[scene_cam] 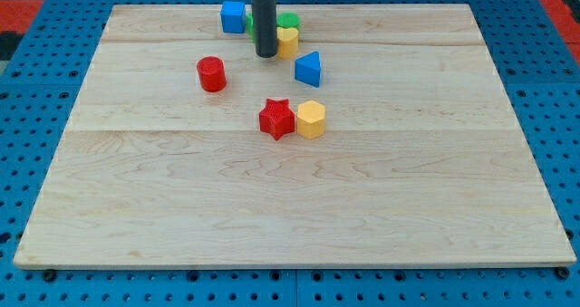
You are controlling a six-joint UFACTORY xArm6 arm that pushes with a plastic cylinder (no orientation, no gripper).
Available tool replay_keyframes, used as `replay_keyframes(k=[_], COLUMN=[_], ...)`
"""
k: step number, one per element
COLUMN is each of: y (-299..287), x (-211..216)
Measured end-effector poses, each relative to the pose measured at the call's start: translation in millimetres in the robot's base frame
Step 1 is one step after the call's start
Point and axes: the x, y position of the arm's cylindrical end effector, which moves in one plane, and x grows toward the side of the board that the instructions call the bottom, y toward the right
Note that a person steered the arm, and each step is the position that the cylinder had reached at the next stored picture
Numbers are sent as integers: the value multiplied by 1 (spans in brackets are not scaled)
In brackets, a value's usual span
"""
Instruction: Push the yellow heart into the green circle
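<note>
The yellow heart (288,42) lies near the view's top, touching the green circle (288,21) just above it. My tip (265,53) rests on the board right at the heart's left side. The rod hides the green star behind it; only a sliver of green shows at the rod's left edge.
A blue cube (233,16) sits left of the rod. A blue triangle (309,69) lies below and right of the heart. A red cylinder (211,73) stands to the left. A red star (276,119) and a yellow hexagon (311,119) touch mid-board.
</note>
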Motion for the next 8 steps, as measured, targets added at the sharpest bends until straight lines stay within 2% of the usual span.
replay_keyframes(k=[2,5,6,7,8], y=[50,19,14,-14,-87], x=[5,-22,-6,-1,-28])
